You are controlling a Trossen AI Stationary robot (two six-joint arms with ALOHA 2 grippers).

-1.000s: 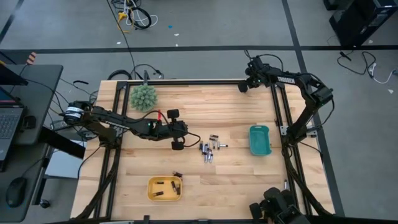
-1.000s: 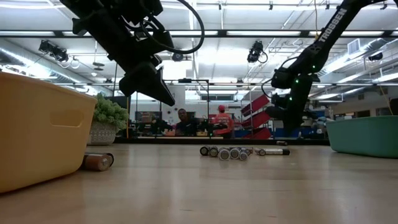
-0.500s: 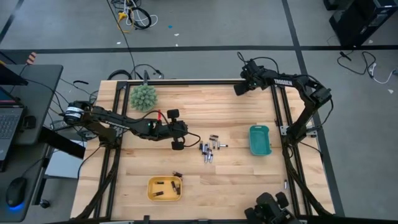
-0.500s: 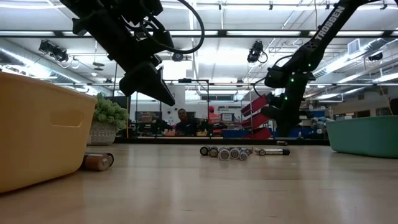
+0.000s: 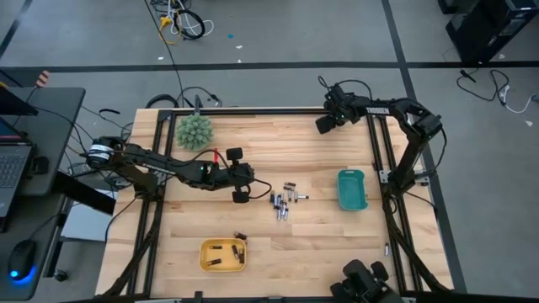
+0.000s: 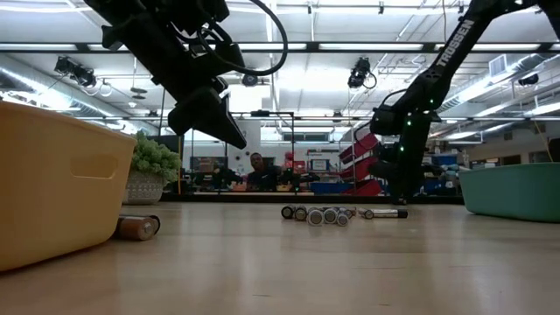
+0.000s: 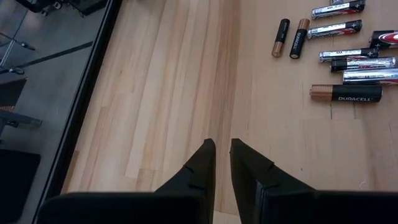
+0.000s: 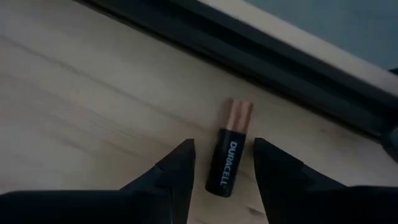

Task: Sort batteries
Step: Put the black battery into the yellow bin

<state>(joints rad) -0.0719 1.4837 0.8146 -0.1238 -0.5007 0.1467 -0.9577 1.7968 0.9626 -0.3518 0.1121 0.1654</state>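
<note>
My left gripper (image 5: 239, 195) hovers mid-table, its dark fingers pressed nearly together, just beside the loose cluster of small cylindrical batteries (image 5: 284, 202) on the pale wood-grain table (image 5: 320, 236). My right gripper (image 8: 221, 163), fingers spread, straddles a black copper-capped Duracell cell (image 8: 227, 163) near the table's far edge.

On the wooden counter (image 6: 289, 262), a cluster of batteries (image 6: 319, 214) lies near centre, ends facing the camera. At 9 o'clock stands a yellow tray (image 6: 52, 179), with one copper-ended battery (image 6: 138, 227) just beside its wall. At 3 o'clock sits a teal tray (image 6: 512, 191). The left tool (image 6: 214, 118) hangs at 11 o'clock; the right tool (image 6: 389, 171) hangs at 2 o'clock. A green plant (image 6: 153, 157) peeks behind the yellow tray.
</note>
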